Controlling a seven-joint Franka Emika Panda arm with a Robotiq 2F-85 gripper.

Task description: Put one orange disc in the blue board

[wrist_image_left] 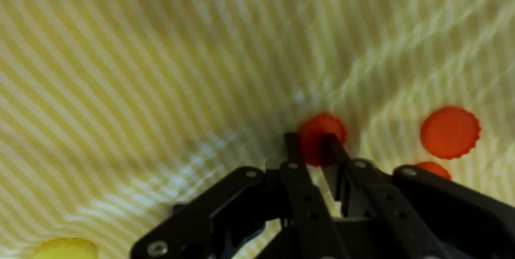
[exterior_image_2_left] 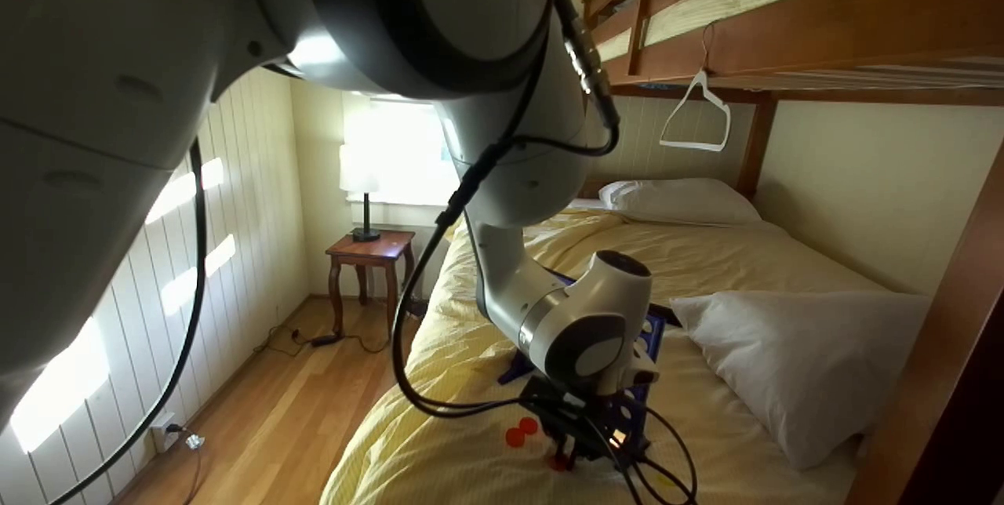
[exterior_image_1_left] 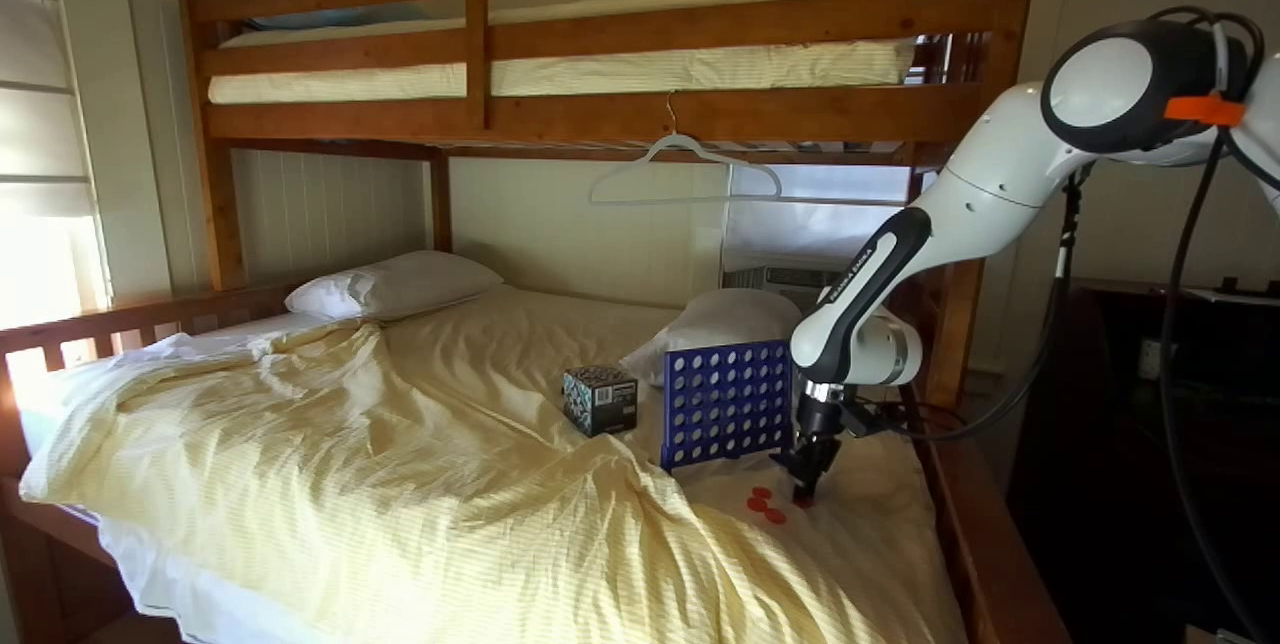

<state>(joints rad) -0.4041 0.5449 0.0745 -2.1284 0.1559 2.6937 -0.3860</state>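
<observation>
– Where is your orange disc (wrist_image_left: 318, 128)?
– Right at your gripper (wrist_image_left: 310, 138). In the wrist view it seems to lie flat on the striped bedcover (wrist_image_left: 132, 86), between the fingertips (wrist_image_left: 293, 148) and partly hidden under one of them.
– Do they have it?
– You can't be sure. A narrow gap shows between them, but the tip nearer the spare orange discs (wrist_image_left: 450, 132) overlaps the disc's face, so nothing here proves a pinch at the rim.
– Should you just squeeze harder?
– Probably not. If that tip is pressing on the face, more force may slide or tilt the disc. Spread a little, centre until both tips straddle the rim, then lower gently; the bedcover looks soft, and the disc may sink if you push. Close slowly.
– How do you know it's safe to lift?
– Raise only slightly and watch the wrist view: the disc should come up with the tips. Aim for a firm hold near the edge, since you likely need to turn it upright for the blue board (exterior_image_1_left: 724, 400), which stands near your gripper in an exterior view.
</observation>
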